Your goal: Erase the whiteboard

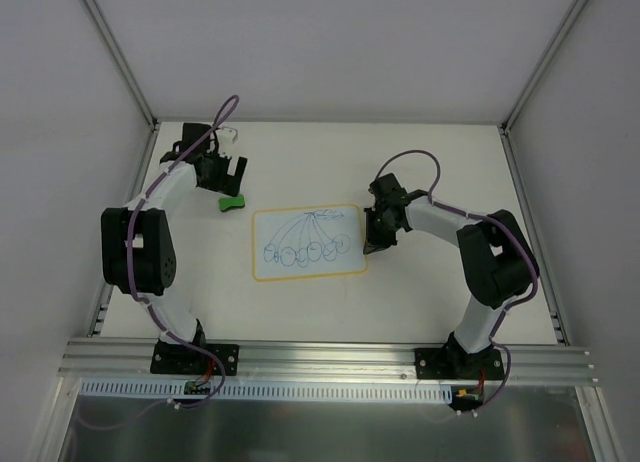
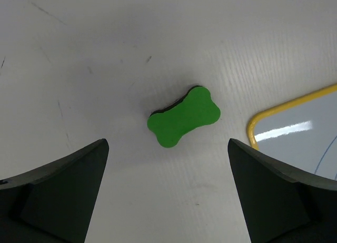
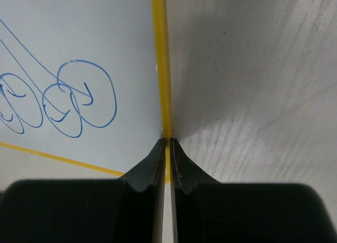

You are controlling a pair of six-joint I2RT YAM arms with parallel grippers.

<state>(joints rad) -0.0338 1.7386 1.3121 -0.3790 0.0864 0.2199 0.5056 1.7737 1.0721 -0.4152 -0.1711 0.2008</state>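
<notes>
The whiteboard (image 1: 300, 222) lies flat mid-table, yellow-rimmed, with blue scribbled loops across its face (image 3: 79, 32). One corner of it shows at the right of the left wrist view (image 2: 300, 132). My right gripper (image 1: 371, 246) is shut, its tips (image 3: 168, 141) down on the yellow rim of the board's right edge near the front corner; only a sliver of rim shows between the fingers. A green bone-shaped eraser (image 1: 231, 203) rests on the table left of the board. My left gripper (image 1: 228, 172) hangs wide open just behind the eraser (image 2: 184, 117), with nothing between its fingers (image 2: 167, 142).
White walls and aluminium posts enclose the table on three sides. A metal rail (image 1: 330, 357) with both arm bases runs along the near edge. The right arm's elbow (image 1: 495, 257) stands right of the board.
</notes>
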